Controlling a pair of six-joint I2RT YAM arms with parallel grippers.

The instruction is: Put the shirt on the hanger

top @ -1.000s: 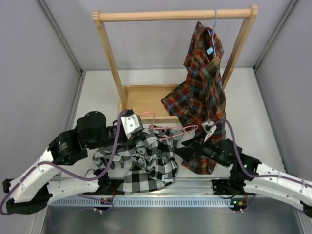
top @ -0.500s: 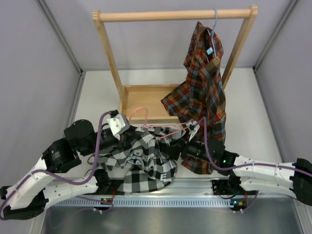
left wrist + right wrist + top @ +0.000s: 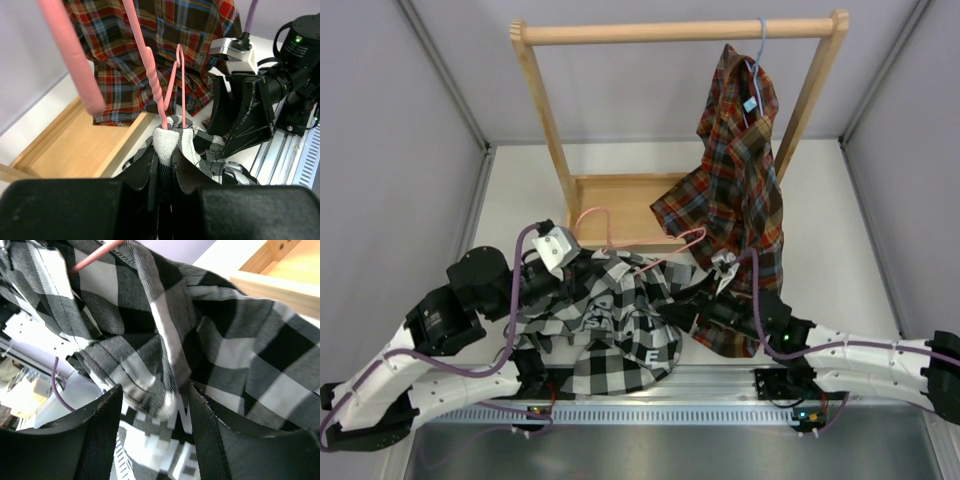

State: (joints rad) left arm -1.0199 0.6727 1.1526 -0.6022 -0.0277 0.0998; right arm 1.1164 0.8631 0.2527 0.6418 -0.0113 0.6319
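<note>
The black-and-white check shirt (image 3: 615, 320) lies bunched between the two arms at the near edge, white lettering showing. My left gripper (image 3: 578, 272) is shut on a white fold of the shirt (image 3: 167, 142) together with the pink wire hanger (image 3: 156, 90), whose wires rise out of the pinch. The hanger's arm (image 3: 675, 250) slants across the shirt's top. My right gripper (image 3: 155, 405) stands open at the shirt's right side, a hanging fold of the shirt (image 3: 150, 385) between its fingers without being clamped. A stretch of the hanger (image 3: 92, 255) shows above that fold.
A wooden clothes rack (image 3: 680, 32) with a wooden base tray (image 3: 610, 205) stands behind the shirt. A red, orange and blue plaid shirt (image 3: 735, 170) hangs from its rail on a light blue hanger, reaching down beside my right gripper (image 3: 705, 300). Grey walls enclose both sides.
My left gripper has drawn the hanger and shirt collar to the left and back. The right arm has reached in to the shirt's right edge, and the shirt is still bunched.
</note>
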